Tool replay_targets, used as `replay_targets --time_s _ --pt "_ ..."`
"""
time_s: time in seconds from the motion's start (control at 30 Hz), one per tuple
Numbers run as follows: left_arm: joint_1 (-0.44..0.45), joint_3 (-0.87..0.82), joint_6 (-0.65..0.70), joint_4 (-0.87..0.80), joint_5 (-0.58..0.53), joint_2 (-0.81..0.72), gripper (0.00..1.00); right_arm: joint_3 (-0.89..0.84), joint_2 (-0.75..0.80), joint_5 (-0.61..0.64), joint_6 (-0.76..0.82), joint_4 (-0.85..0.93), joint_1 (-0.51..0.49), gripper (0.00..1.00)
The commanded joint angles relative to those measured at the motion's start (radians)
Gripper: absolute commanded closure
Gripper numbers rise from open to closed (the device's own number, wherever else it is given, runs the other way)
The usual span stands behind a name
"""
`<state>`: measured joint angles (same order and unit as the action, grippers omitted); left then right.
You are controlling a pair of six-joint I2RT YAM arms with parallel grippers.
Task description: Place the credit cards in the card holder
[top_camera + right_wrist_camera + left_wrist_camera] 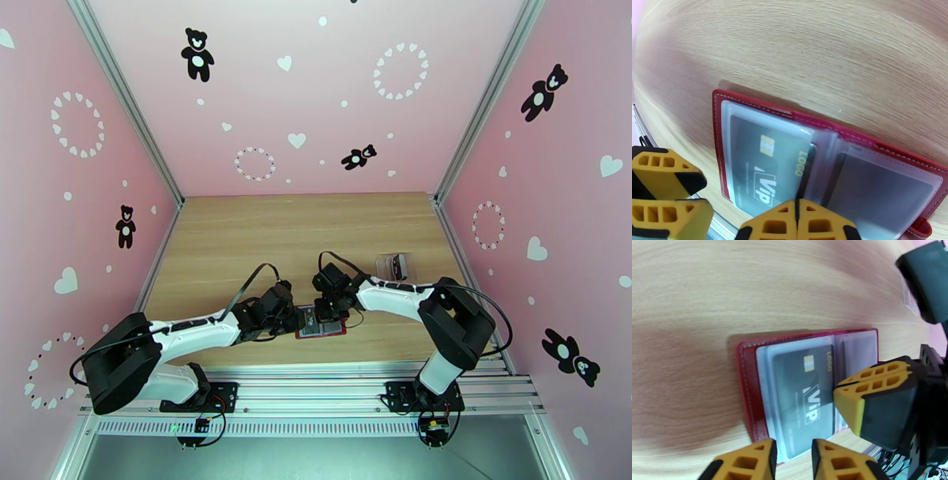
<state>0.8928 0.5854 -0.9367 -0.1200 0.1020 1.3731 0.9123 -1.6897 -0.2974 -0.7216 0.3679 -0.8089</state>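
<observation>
Card holder (746, 390) lies open, flat on desk (750, 287) nr the front edge, btwn both arms. Grey card (802, 398) sits under the clear pocket on the left-arm half, chip & "VIP" showing. Right end effector (797, 205): tips pressed together, nothing pinched, at the centre fold right by the card's inner edge. Left end effector (794, 447): slightly spread, at holder's outer edge; contact can't tell.

The top camera looks down from high at 6 o'clock toward 12 o'clock. Both wrist cameras sit close above the wallet (746, 390), which all views share.
</observation>
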Motion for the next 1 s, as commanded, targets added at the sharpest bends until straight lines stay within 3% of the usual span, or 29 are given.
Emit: replay_targets --time_s 0.0,0.7,0.97 --pt "0.006 -0.015 0.0 -0.011 -0.021 -0.024 0.69 0.002 -0.019 0.021 0.014 0.019 -0.005 0.99" --pt "0.006 -0.011 0.005 -0.01 -0.03 -0.043 0.67 -0.008 -0.055 0.039 0.024 0.013 -0.006 1.0" --pt "0.006 0.019 0.013 0.012 -0.012 0.017 0.65 -0.013 -0.051 0.038 0.023 0.012 -0.006 1.0"
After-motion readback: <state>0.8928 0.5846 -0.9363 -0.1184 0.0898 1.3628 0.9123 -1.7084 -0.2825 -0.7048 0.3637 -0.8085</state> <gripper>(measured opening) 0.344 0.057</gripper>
